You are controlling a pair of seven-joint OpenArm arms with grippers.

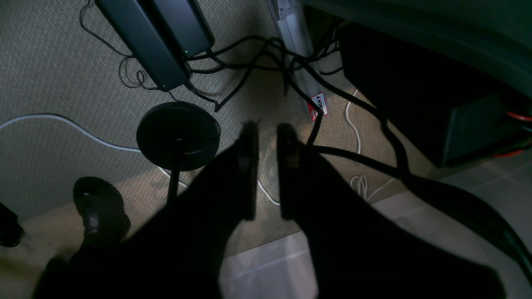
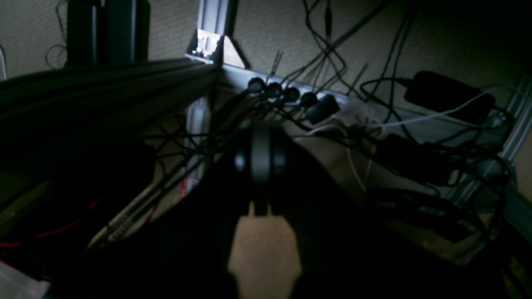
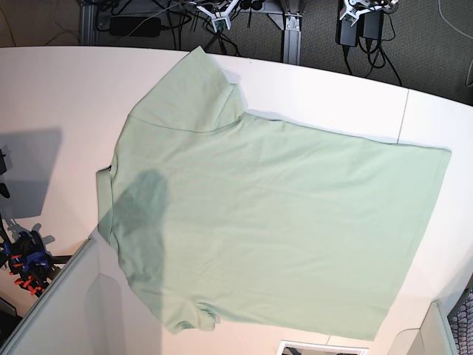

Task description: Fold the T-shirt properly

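The T-shirt (image 3: pixel 281 222) is pale mint green and lies spread flat on the white table (image 3: pixel 44 89), neck end to the left and hem to the right. One sleeve (image 3: pixel 196 89) points to the far edge and the other (image 3: pixel 188 314) to the near edge. No buttons or tag show. Neither gripper is over the shirt. My left gripper (image 1: pixel 268 128) hangs beyond the table over the carpet, empty, with a narrow gap between its fingers. My right gripper (image 2: pixel 260 137) also hangs off the table, over cables, with its fingers pressed together and nothing in them.
Below the grippers are carpet, tangled black cables, a round black stand base (image 1: pixel 178 135), power bricks (image 1: pixel 158 37), a shoe (image 1: pixel 99 207) and a metal frame (image 2: pixel 216 25) with plugs (image 2: pixel 291 95). A pale bin wall (image 3: pixel 59 296) stands at the table's near left.
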